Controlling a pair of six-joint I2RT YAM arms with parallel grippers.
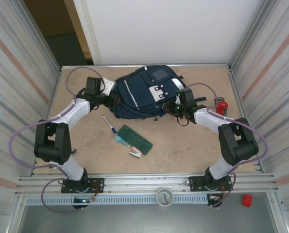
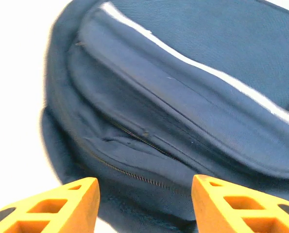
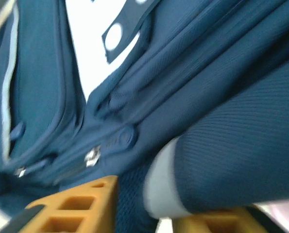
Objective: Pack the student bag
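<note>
Bag (image 1: 142,92): lies at the far middle of the table (image 1: 193,145), between both arms. I judge it soft and floppy, probably light. The cloth will likely fold and slide rather than lift as one piece. Best holds are probably a padded strap or a seam ridge, not a smooth panel.

Left gripper (image 2: 144,182): released, fingers spread, just short of the bag's front pocket.

Right gripper (image 3: 144,208): pressed against the bag's side, fabric between its fingers. I cannot tell whether it pinches.

Zipper (image 2: 134,136): looks open. Its small pull (image 3: 92,156) would need a fine grip.
</note>
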